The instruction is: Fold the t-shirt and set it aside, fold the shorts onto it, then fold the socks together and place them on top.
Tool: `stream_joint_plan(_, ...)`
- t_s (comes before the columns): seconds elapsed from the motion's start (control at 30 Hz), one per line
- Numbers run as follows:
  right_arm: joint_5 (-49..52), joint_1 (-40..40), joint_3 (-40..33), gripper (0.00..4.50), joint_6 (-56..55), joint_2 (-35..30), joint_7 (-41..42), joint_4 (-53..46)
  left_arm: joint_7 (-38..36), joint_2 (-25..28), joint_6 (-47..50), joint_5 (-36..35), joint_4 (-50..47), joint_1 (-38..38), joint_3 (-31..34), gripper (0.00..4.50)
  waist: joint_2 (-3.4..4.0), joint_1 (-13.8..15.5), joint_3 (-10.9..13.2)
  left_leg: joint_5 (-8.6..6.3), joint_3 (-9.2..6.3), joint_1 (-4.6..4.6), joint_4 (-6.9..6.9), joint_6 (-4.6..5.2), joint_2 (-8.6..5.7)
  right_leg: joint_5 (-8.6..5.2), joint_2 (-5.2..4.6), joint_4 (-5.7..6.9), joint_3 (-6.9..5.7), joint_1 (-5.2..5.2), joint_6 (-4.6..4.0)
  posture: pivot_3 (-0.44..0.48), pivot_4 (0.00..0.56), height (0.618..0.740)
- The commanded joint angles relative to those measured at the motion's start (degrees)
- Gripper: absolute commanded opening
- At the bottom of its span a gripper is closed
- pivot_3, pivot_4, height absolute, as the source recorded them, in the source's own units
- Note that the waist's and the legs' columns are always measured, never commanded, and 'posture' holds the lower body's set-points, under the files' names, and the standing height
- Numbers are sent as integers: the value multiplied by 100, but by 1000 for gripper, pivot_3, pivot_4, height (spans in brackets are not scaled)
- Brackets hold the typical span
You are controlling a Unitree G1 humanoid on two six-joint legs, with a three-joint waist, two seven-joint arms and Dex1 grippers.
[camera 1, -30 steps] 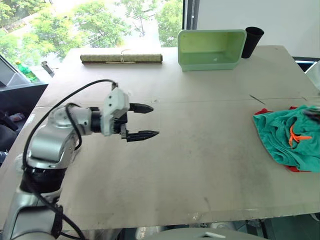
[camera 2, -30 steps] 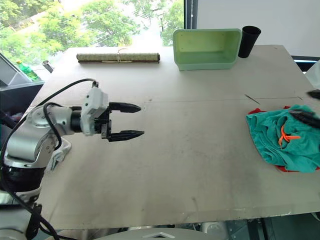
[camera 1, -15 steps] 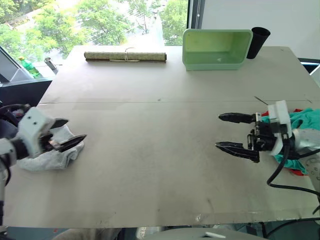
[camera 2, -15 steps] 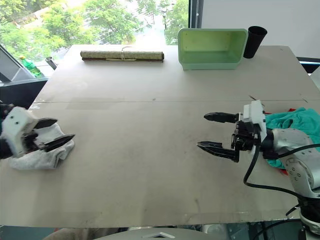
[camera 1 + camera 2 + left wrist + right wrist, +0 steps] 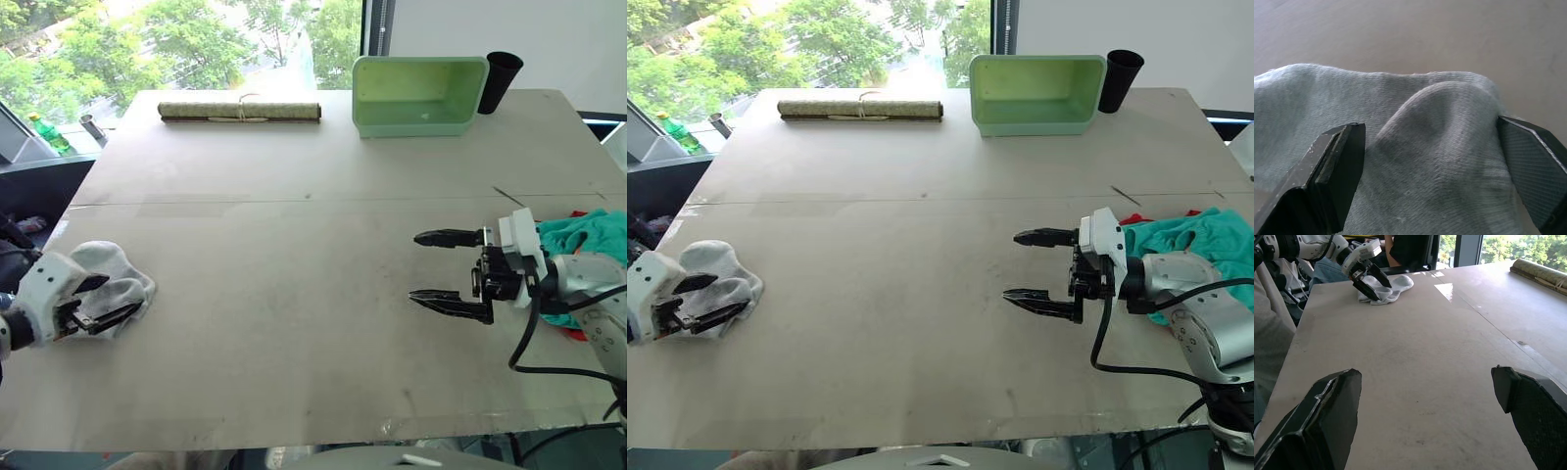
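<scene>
Windows behind the bench [image 5: 294, 323] look onto green trees, and along its far edge lie a rolled mat [image 5: 239, 113], a green tub [image 5: 419, 94] and a black cup [image 5: 496, 81].

At the bench's left edge the socks [image 5: 116, 286] sit in a soft grey heap, and the left gripper [image 5: 98, 302] is right on them — its jaws stand apart with the knit bunched between, fingers [image 5: 1334, 166] either side of a raised fold, not yet pinched on it. The heap has no clear long axis; it lies directly ahead of those jaws.

Near the right edge the shorts [image 5: 1205, 240] lie piled with a sliver of the red t-shirt [image 5: 1191, 212] showing beneath. The right gripper [image 5: 449, 267] hangs over bare bench just inboard of that pile, jaws wide open and empty, pointing toward the socks but well apart from them.

The left arm is plainly the nearer one for the socks — closing where it sits should catch the fold.
</scene>
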Motion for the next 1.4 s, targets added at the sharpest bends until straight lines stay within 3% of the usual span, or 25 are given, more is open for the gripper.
stream_joint_plan(0.03,-15,-19,-22,4500,-92,14,-71,-162,-179,65,-318,221,425,23,-277,3316,3,-4,-2,0,0,1,0,0,0,0,-1,0,0,0,0,0,150,740)
stream_joint_plan(0.17,7,-69,9,4500,-46,67,-179,-186,-265,-282,-242,52,376,-184,-539,1513,36,-1,-15,1,1,6,-4,-2,0,0,-2,1,1,1,-1,0,150,740)
stream_joint_plan(0.3,-16,-37,-29,4500,-51,68,-256,-201,-140,-836,652,-407,-906,-51,-685,29,73,53,-27,1,2,7,-4,-1,-2,0,-7,1,0,5,0,0,150,740)
stream_joint_plan(0.5,-17,12,-148,4500,-58,70,-438,-196,825,-1588,2162,-700,-3175,24,-1161,29,75,92,-28,1,2,8,8,0,-14,1,-21,1,-4,17,2,0,150,740)
stream_joint_plan(0.63,-140,54,-208,4500,-69,-19,-562,-153,1965,-2537,4163,-1312,-4894,-869,-1948,29,57,178,-21,0,-3,9,25,4,-20,6,-25,1,-11,35,10,0,150,740)
stream_joint_plan(0.83,-463,158,-194,4500,-24,-110,-866,-141,3381,-3761,5584,-1235,-4945,-2178,-2606,29,11,87,-8,-2,-11,8,44,15,-16,17,-4,7,-17,53,31,0,150,740)
stream_joint_plan(0.93,-523,237,-248,4500,104,-140,-1081,-206,4219,-4506,6221,-1270,-4809,-2649,-2481,29,8,65,-6,11,-12,9,42,37,-9,16,7,11,-17,55,30,0,150,740)
stream_joint_plan(1.17,-555,481,-250,4500,347,-7,-1638,-508,5472,-5791,6462,-919,-4581,-2902,-2724,29,-7,63,2,12,-14,7,45,38,-7,15,9,10,-17,56,31,0,150,740)
stream_joint_plan(1.27,-548,584,-219,4500,453,73,-1841,-657,5608,-5991,6415,-784,-4585,-2871,-2910,29,-11,113,5,7,-17,1,52,31,-8,15,8,6,-17,56,32,0,150,740)
stream_joint_plan(1.3,-532,608,-214,4500,482,100,-1897,-696,5614,-6029,6429,-782,-4602,-2859,-2946,853,-11,114,5,-1,-17,1,53,17,-8,15,8,6,-17,55,31,0,150,740)
stream_joint_plan(1.33,-508,636,-212,4500,532,145,-1980,-745,5590,-6078,6457,-833,-4684,-2834,-2981,853,-10,118,4,-1,-17,1,53,16,-8,15,8,6,-17,55,31,0,150,740)
stream_joint_plan(1.37,-499,658,-202,4500,568,181,-2045,-786,5504,-6050,6420,-859,-4800,-2806,-3094,1602,-10,119,4,-2,-18,1,53,15,-7,15,9,6,-17,54,31,0,150,740)
stream_joint_plan(1.4,-493,672,-194,4500,592,201,-2091,-814,5441,-6022,6385,-872,-4881,-2787,-3176,1755,-10,120,4,-2,-19,1,53,14,-5,15,9,7,-18,54,30,0,150,740)
